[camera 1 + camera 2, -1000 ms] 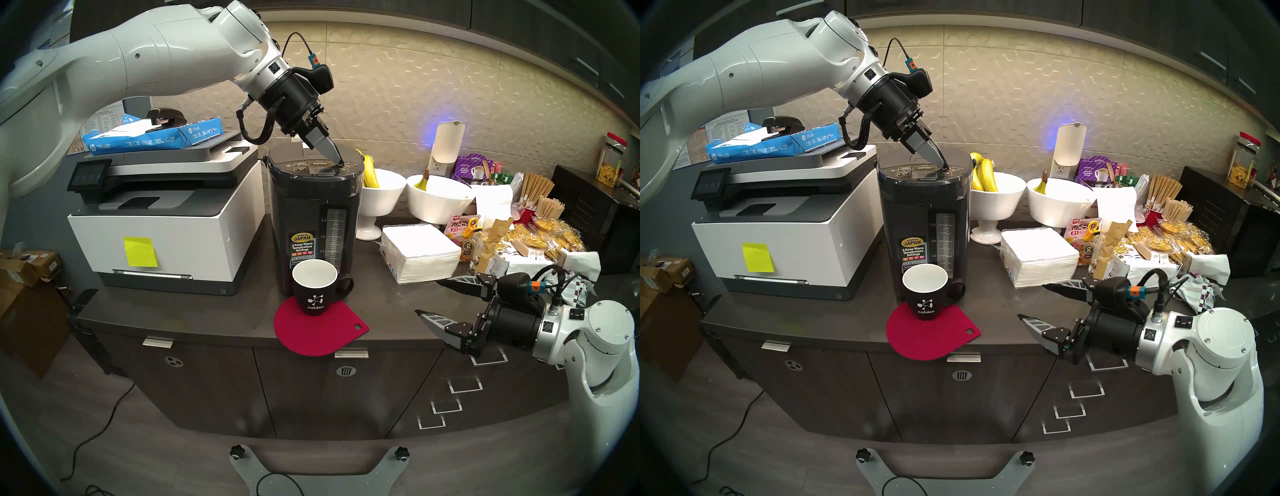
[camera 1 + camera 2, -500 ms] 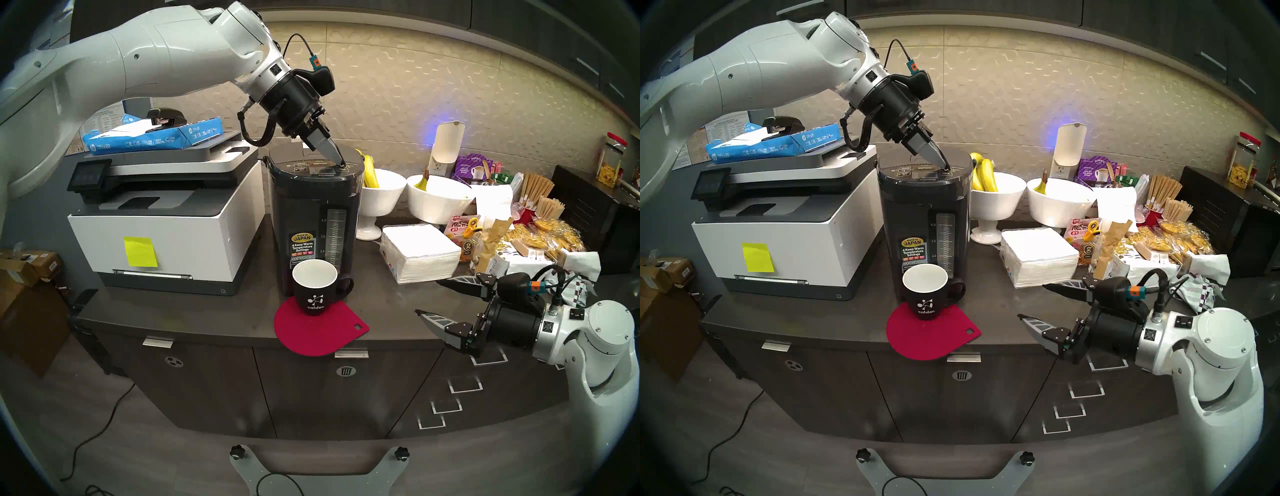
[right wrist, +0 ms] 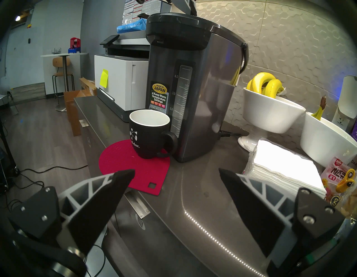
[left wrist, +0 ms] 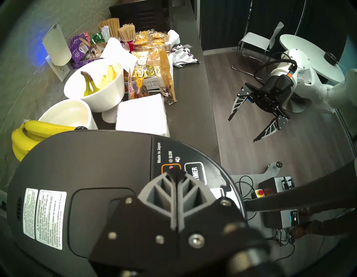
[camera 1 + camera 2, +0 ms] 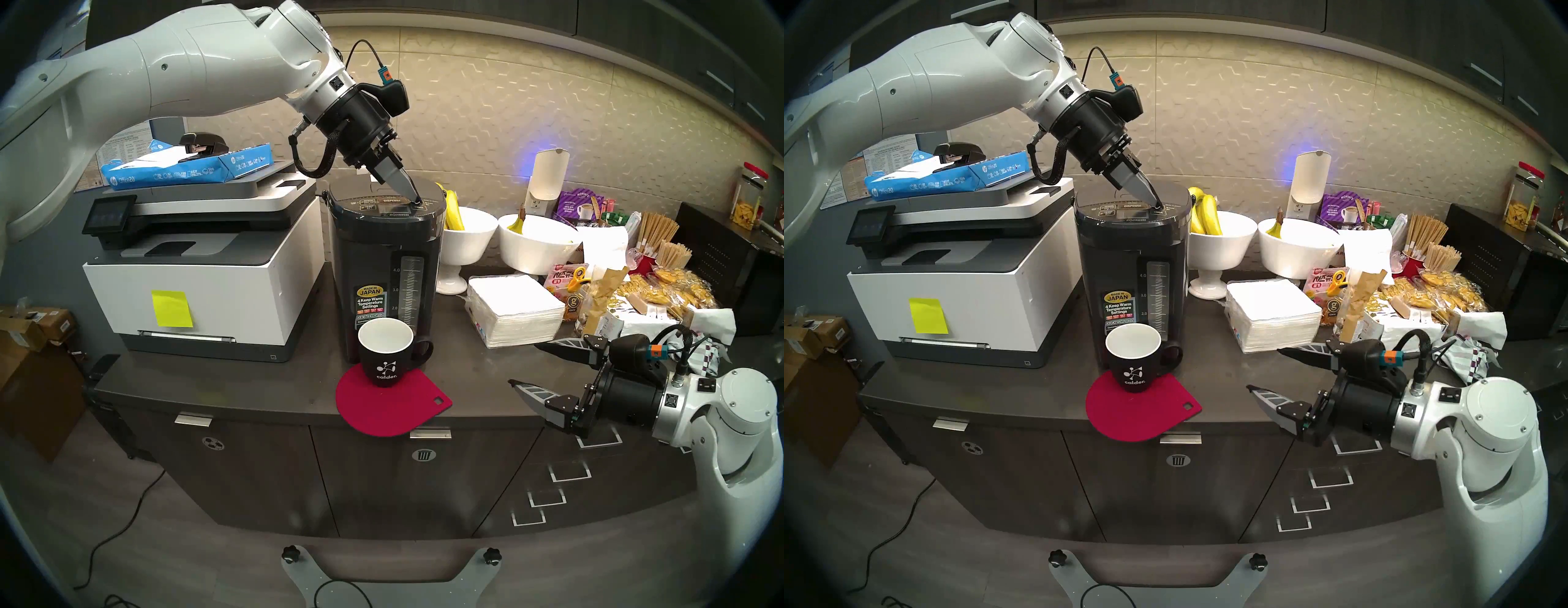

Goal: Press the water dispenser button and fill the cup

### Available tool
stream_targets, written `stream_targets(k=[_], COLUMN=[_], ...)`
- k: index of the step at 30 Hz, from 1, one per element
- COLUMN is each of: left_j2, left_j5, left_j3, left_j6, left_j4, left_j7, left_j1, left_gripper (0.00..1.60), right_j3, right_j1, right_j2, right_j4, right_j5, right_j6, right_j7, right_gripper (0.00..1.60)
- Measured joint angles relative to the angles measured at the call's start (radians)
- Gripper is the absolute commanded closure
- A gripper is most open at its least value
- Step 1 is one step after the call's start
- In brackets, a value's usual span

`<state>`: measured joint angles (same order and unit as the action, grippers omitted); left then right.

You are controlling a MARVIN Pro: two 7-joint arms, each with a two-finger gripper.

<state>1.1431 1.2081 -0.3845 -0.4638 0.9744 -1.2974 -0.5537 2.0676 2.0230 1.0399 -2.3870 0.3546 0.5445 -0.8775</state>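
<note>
The dark grey water dispenser (image 5: 384, 263) (image 3: 193, 87) stands at mid counter. The black cup (image 5: 385, 354) (image 3: 148, 133), its white inside dry, sits on a red mat (image 5: 390, 407) against the dispenser's front. My left gripper (image 5: 418, 201) (image 4: 175, 174) is shut and angled down. Its tip rests on an orange-outlined button beside the TIMER button at the panel's right end, covering that button's lettering. The DISPENSE button (image 5: 392, 199) (image 5: 1132, 205) lies just left of the tip, uncovered. My right gripper (image 5: 522, 365) (image 3: 176, 171) hangs open and empty at the counter's front edge, right of the cup.
A white-and-grey printer (image 5: 203, 271) stands left of the dispenser. Two white bowls (image 5: 466, 237) with bananas, a napkin stack (image 5: 513, 310) and snack packets (image 5: 662, 293) fill the counter to the right.
</note>
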Motion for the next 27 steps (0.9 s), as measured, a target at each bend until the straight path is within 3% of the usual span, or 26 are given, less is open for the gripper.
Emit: stream_targets(k=[13, 27], left_j2=[-0.060, -0.073], left_j5=[-0.012, -0.025], left_j3=[-0.001, 0.000], left_j6=[-0.011, 0.010], left_j4=[0.058, 0.028], left_j7=[0.015, 0.007], left_j1=[-0.019, -0.010], left_gripper=[1.60, 1.60], right_j3=[0.000, 0.000], right_j1=[0.000, 0.000], right_j2=[0.000, 0.000], right_j4=[0.000, 0.000], right_j5=[0.000, 0.000], right_j6=[0.000, 0.000], right_j7=[0.000, 0.000], right_gripper=[0.00, 0.00])
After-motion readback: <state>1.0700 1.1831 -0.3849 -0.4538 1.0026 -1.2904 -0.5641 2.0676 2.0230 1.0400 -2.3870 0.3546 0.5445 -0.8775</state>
